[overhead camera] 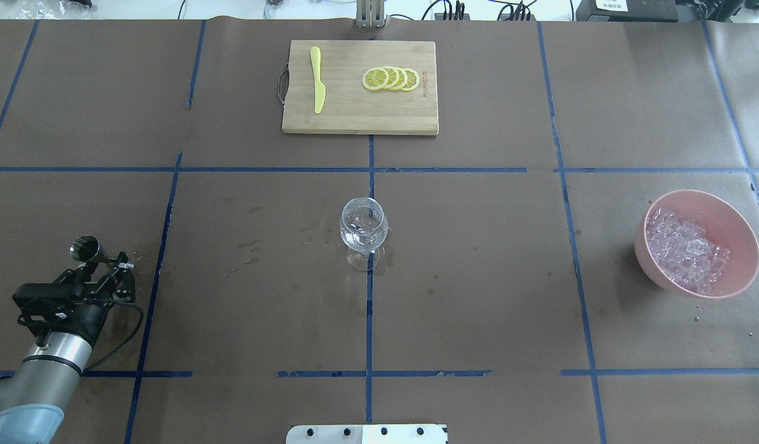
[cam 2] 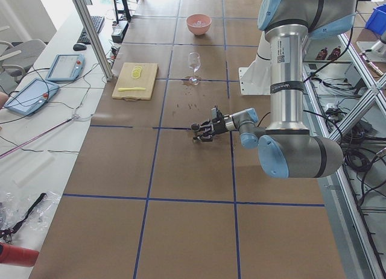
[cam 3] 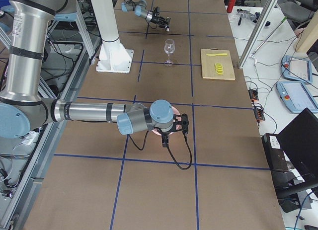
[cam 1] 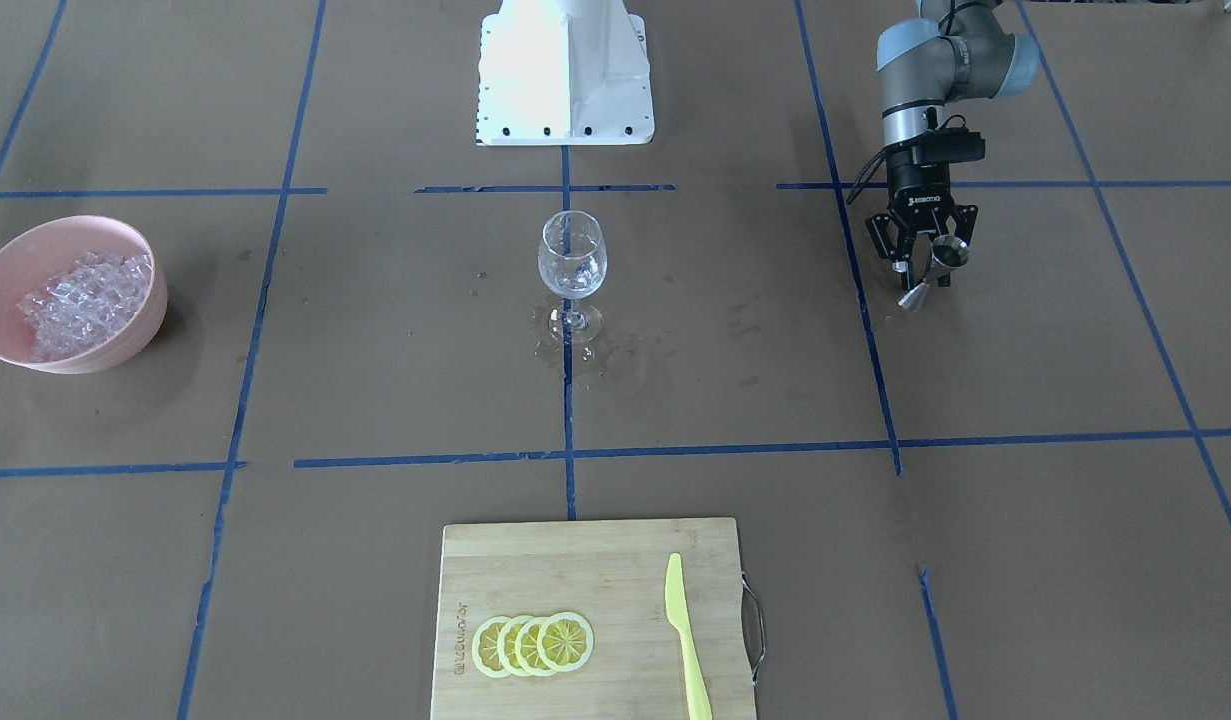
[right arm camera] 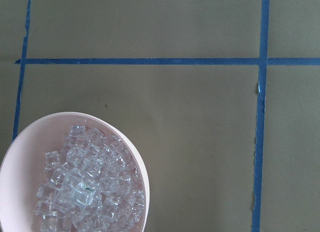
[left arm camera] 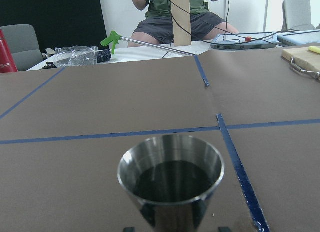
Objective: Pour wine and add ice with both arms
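Plainly, in the front-facing view the left end effector (cam 1: 925,268) is closing on a steel jigger (cam 1: 945,254), well apart from the wine glass (cam 1: 572,258); a tilt in transit would spill anything in it. Overhead, the table (overhead camera: 478,277) looks wet around the glass foot. The left wrist view shows only a dark interior (left arm camera: 172,181) inside the jigger. The right wrist view shows ice (right arm camera: 85,192) heaped in a pink bowl (right arm camera: 136,159); slick cubes may slip. From the right side view I can tell the right end effector (cam 3: 171,128) is wide open.

White "ROBOTIQ" lettering on black body of left gripper (cam 1: 923,266), front-facing view. Engraved brand mark along edge of cutting board (cam 1: 595,565), letters too blurred to read. Small printed label on left arm (cam 2: 281,56), illegible.
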Robot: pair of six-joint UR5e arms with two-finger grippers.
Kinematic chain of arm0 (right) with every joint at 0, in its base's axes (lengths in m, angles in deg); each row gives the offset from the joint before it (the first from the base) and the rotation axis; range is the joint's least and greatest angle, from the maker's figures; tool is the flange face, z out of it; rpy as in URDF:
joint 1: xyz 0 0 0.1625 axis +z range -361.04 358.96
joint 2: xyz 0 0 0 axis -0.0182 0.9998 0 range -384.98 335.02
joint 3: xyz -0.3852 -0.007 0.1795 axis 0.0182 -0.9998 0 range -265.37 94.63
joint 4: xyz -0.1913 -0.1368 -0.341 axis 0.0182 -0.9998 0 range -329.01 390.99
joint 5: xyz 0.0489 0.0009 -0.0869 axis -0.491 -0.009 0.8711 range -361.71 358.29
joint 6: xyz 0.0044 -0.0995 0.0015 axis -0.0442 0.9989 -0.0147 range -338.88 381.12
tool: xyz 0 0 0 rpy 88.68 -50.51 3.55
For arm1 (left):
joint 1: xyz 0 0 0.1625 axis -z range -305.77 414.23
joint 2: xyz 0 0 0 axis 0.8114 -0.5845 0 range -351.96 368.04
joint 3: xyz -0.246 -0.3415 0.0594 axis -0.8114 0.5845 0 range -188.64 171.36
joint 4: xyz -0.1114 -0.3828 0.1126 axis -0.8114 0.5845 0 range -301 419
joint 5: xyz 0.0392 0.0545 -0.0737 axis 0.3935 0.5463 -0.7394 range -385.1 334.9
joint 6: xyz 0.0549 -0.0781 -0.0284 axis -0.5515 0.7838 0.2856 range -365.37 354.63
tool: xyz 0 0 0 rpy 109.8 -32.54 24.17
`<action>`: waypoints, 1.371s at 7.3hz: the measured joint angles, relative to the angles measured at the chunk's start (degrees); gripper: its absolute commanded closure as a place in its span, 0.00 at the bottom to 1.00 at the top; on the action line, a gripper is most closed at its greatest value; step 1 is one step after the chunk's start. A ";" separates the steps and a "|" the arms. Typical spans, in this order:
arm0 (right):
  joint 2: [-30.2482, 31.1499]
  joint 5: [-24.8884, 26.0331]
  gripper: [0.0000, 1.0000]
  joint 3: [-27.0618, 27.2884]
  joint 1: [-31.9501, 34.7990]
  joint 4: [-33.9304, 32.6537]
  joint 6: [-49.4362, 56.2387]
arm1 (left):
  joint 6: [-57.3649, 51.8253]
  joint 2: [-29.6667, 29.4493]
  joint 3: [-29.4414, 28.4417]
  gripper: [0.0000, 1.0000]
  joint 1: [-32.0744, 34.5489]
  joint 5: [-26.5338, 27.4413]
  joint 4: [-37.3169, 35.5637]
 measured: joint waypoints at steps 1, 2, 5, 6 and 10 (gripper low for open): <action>-0.08 0.04 0.00 0.00 -0.01 0.00 0.00 | 0.02 -0.06 0.10 1.00 0.14 0.09 0.21; -0.11 0.06 0.00 0.00 -0.01 0.00 0.00 | 0.00 -0.06 0.22 1.00 0.33 0.03 0.28; -0.20 0.07 0.00 -0.03 0.00 0.00 0.00 | -3.94 -0.51 2.86 1.00 2.18 0.01 2.72; -0.22 0.07 0.00 -0.03 -0.03 0.00 0.00 | -8.54 -1.85 4.28 1.00 2.81 0.00 5.37; -0.23 -0.02 0.00 0.00 -0.02 0.00 0.00 | -24.13 -16.46 7.68 1.00 3.25 0.11 8.43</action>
